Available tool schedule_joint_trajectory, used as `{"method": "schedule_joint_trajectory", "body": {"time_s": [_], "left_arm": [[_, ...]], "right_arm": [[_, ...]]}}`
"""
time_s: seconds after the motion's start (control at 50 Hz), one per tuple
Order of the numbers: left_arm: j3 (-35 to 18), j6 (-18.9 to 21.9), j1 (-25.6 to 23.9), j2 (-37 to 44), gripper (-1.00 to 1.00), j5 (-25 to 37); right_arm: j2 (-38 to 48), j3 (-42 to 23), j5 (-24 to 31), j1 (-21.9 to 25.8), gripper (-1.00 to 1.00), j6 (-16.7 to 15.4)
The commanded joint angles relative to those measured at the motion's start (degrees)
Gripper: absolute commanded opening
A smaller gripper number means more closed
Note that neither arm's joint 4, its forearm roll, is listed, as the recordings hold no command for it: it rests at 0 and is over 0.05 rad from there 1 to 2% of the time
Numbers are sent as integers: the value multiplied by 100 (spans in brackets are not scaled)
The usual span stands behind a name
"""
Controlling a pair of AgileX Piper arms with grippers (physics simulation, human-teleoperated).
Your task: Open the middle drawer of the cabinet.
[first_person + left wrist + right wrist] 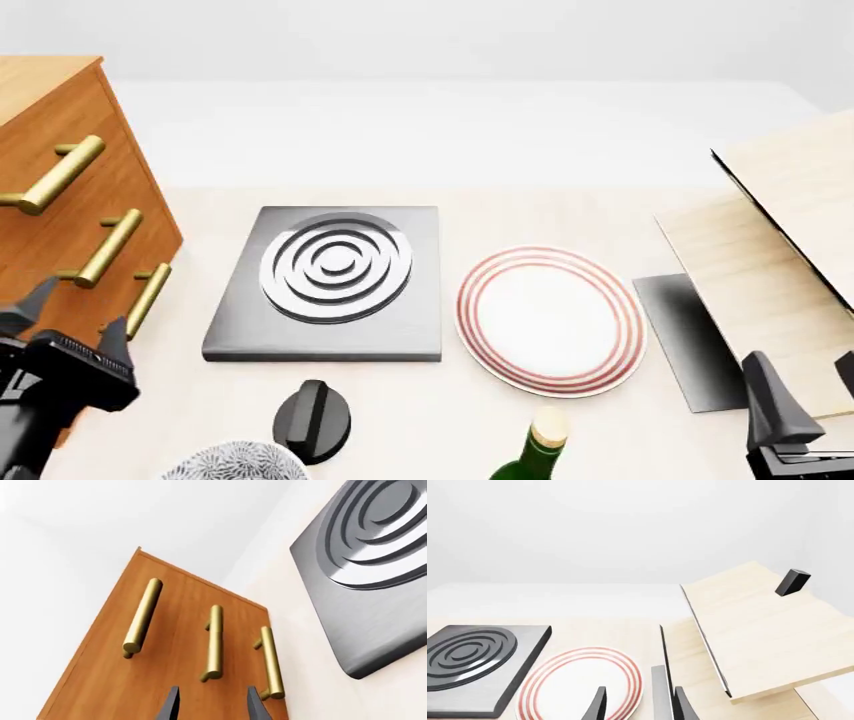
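My left gripper [60,318] hangs with fingers spread wide and empty, just in front of the cabinet [54,190] at the table's far left. The middle drawer [177,630] is shut, and its brass handle [110,247] sits close ahead of my fingertips with nothing between. To its right lie a grey stove plate [327,285], a red-rimmed plate [550,318], a black knob [312,418] and a green bottle [534,455]. My right gripper [801,385] hovers parted, empty, by the pale boards [774,240].
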Motion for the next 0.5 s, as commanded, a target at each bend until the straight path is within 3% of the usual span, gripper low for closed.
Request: {"method": "schedule_joint_trajectory", "body": {"time_s": [0.02, 0.14, 0.5], "left_arm": [[47, 281, 65, 978, 100, -991], [2, 298, 100, 722, 100, -730], [-214, 473, 250, 925, 100, -889]], "right_arm": [[0, 0, 0, 1, 100, -1], [0, 0, 0, 0, 100, 1], [1, 0, 0, 0, 100, 0]]}}
